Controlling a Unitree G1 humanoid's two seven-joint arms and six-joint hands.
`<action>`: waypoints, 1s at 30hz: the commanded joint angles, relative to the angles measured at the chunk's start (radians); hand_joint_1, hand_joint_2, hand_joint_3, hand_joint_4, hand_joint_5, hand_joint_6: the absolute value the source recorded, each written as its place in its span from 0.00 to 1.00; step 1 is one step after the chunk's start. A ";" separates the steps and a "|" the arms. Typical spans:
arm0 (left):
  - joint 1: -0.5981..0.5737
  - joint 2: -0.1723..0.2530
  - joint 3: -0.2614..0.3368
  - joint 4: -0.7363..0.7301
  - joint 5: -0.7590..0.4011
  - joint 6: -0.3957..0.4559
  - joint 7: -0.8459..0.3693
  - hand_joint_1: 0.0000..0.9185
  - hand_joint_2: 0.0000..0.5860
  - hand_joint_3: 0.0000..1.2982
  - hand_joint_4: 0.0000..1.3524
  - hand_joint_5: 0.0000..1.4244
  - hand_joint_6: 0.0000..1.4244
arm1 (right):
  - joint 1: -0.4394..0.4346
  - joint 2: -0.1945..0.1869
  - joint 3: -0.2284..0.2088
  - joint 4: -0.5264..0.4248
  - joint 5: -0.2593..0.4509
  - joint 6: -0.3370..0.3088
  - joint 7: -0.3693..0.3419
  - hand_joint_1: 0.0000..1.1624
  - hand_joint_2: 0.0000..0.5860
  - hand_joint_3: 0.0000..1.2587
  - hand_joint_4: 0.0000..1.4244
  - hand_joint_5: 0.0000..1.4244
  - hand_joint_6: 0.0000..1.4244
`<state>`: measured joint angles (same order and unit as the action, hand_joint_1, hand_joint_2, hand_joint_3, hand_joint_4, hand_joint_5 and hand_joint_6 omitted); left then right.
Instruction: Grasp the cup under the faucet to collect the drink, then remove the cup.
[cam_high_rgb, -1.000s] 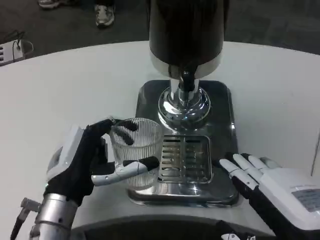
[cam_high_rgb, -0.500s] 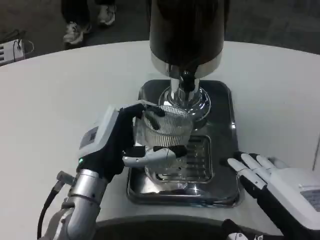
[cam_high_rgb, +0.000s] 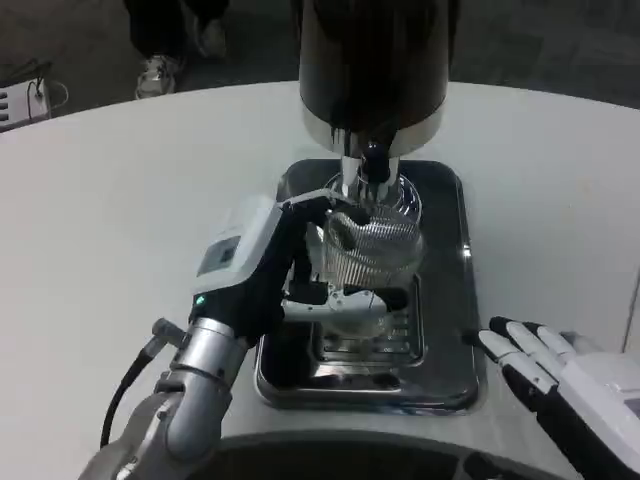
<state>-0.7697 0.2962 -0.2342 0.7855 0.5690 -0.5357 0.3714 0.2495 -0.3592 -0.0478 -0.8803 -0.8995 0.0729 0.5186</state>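
Left hand (cam_high_rgb: 275, 265) wrapped around ribbed glass cup (cam_high_rgb: 368, 255), fingers on both sides. Cup held over drip tray (cam_high_rgb: 445, 340), directly below black faucet (cam_high_rgb: 375, 160) of drink dispenser (cam_high_rgb: 372, 60). Right hand (cam_high_rgb: 565, 385) raised above white tabletop (cam_high_rgb: 120, 190), right of tray, fingers spread, nothing held.

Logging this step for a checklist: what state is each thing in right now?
cup: held over the tray, tilted, under the faucet
left hand: grips the cup
right hand: open, holds nothing
faucet: no flow visible
tray: flat on the table
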 joint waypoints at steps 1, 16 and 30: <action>0.009 0.010 -0.021 0.001 0.018 0.015 0.001 0.43 0.01 0.49 0.51 0.74 0.97 | 0.014 0.005 -0.004 -0.022 0.003 -0.012 -0.017 0.47 0.76 0.05 0.00 0.00 0.00; 0.047 0.033 -0.015 -0.079 0.025 0.063 0.000 0.28 0.06 0.41 0.35 0.63 0.90 | 0.002 0.003 0.010 -0.008 0.017 -0.007 -0.012 0.47 0.76 0.05 0.00 0.00 0.03; 0.045 0.036 -0.017 -0.084 -0.002 0.059 -0.067 0.19 0.01 0.18 0.11 0.34 0.62 | -0.003 -0.004 -0.002 0.008 0.044 -0.002 -0.012 0.47 0.76 0.06 0.00 0.00 0.04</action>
<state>-0.7391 0.3259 -0.2533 0.6994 0.5875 -0.4644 0.3227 0.2398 -0.3610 -0.0421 -0.8720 -0.8663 0.0730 0.5130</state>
